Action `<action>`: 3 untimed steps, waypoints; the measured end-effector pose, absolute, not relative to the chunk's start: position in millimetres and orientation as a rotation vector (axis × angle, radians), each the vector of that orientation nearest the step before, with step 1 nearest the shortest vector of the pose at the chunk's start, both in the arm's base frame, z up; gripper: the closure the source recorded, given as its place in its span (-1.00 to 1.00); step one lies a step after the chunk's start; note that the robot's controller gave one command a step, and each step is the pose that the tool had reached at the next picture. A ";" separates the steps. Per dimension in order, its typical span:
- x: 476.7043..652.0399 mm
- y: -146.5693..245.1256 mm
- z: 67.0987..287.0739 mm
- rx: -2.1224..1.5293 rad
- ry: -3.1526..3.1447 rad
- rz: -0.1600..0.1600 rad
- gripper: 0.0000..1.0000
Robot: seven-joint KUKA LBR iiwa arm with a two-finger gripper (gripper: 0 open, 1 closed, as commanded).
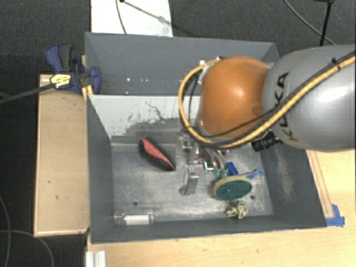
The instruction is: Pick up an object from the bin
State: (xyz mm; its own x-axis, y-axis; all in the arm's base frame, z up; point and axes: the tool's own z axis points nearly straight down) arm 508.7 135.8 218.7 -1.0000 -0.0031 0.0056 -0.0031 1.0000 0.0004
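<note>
1. Front of the bin (167, 65) first: a small pale tube (135, 219) lies flat along the front wall, over on the left.
2. Along to the right, a little speckled yellowish lump (238, 209) sits near that same wall, just in front of the disc.
3. The disc (232, 189) is dark green, round and flat. It lies face up on the floor, right of the middle.
4. The gripper (188, 187) is down in the middle of the bin, its metal tip low over bare floor. It is near the disc's left side but clear of it. Apart or together, I cannot tell from this angle.
5. Just behind the disc are 2 blue bits (231, 168), 1 close under the wrist and 1 out to the right.
6. Further back and left of the gripper lies a long red-and-black piece (157, 153). It is slanted, red along its upper side and black beneath.
7. Above all that is the rounded orange cover (231, 96) on the wrist, with a yellow-and-black cable (186, 124) looping round it.
8. Furthest right is the grey arm (320, 115), with black letters reading "KUKA" running down its side.
</note>
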 end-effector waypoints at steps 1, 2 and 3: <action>583.9 167.4 79.4 -0.371 -3.142 -0.010 -1.00; 588.2 163.6 101.6 -0.590 -3.091 -0.004 -1.00; 589.8 185.6 111.4 -0.926 -3.006 -0.003 -1.00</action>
State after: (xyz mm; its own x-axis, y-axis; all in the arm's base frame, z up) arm 589.8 185.6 111.4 -0.8266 0.5627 -0.0027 0.5627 0.8266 0.0031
